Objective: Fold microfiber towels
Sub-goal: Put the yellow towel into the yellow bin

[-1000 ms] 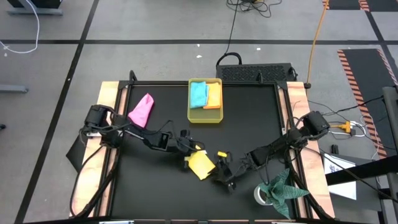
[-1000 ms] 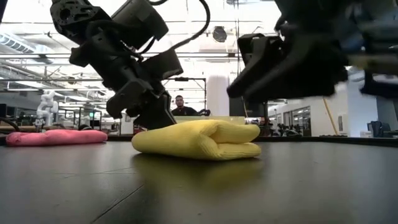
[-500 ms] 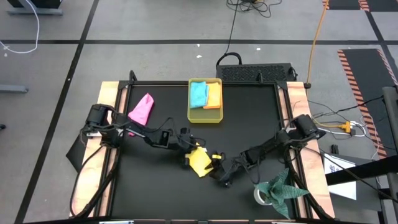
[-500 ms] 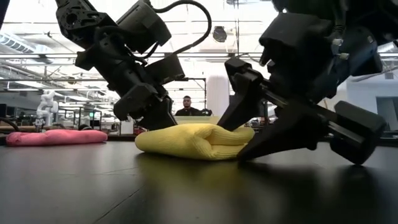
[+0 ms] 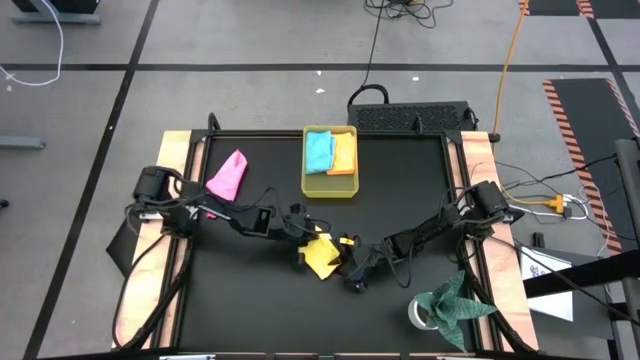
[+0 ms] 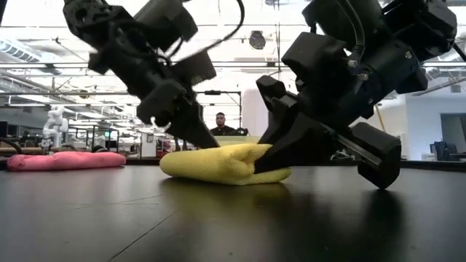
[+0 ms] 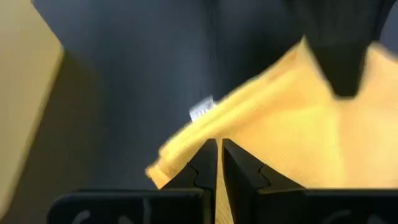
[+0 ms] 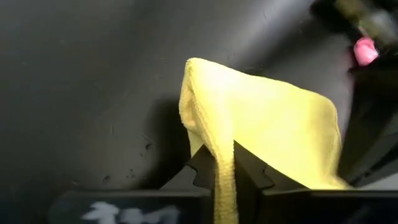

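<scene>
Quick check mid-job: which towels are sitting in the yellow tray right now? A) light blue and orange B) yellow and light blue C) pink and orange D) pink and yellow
A: the high view shows the light blue towel and the orange towel side by side inside the yellow tray.

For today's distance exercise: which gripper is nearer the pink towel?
Left. The left gripper grips the yellow towel on the side facing the pink towel; the right gripper grips its far side.
</scene>
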`<action>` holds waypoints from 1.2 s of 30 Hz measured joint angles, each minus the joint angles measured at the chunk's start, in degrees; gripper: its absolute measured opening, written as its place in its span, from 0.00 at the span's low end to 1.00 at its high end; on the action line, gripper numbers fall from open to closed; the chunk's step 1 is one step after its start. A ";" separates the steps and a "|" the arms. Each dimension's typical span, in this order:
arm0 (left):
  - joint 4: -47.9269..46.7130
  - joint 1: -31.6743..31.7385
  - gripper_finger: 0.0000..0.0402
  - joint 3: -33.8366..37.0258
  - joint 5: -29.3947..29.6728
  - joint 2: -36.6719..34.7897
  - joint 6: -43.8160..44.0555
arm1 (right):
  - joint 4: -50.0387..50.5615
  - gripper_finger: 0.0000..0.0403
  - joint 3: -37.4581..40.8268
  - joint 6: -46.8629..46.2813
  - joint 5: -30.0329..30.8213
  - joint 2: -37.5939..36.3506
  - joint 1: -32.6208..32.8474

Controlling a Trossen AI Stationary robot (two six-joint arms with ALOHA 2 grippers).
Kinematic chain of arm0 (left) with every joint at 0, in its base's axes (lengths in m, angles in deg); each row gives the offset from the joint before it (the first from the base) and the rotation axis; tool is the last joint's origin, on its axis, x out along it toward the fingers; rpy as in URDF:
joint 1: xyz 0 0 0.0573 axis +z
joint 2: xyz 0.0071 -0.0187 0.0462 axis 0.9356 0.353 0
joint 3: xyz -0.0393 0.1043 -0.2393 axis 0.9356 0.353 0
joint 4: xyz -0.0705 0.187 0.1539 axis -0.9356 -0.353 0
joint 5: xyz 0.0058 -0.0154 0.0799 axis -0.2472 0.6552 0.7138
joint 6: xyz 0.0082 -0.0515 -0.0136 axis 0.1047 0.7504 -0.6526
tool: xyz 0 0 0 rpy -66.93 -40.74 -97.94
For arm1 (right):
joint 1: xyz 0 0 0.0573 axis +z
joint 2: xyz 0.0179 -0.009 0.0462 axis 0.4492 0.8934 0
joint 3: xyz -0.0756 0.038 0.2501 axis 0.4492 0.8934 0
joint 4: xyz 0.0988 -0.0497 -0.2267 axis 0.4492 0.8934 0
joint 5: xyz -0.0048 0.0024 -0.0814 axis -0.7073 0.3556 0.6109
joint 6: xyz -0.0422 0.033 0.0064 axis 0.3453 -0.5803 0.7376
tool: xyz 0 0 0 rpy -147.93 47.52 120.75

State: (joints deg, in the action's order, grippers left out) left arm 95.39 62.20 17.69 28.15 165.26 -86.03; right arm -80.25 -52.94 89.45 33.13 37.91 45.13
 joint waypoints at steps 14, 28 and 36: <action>-25.83 -8.41 0.06 -0.15 19.70 -14.92 9.21 | 10.33 0.01 0.17 -7.75 -5.84 -16.07 -1.01; -30.72 -12.94 0.06 -0.08 28.89 -15.13 14.82 | 10.43 0.01 0.11 -5.09 -1.58 -32.57 -21.39; -18.48 -11.76 0.06 0.50 35.75 -15.13 3.54 | 9.55 0.01 0.11 -3.80 -7.73 -32.26 -31.06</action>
State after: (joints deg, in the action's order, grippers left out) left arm 76.91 50.44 18.18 63.91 150.13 -82.49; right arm -70.70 -52.84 85.65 25.40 5.65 14.07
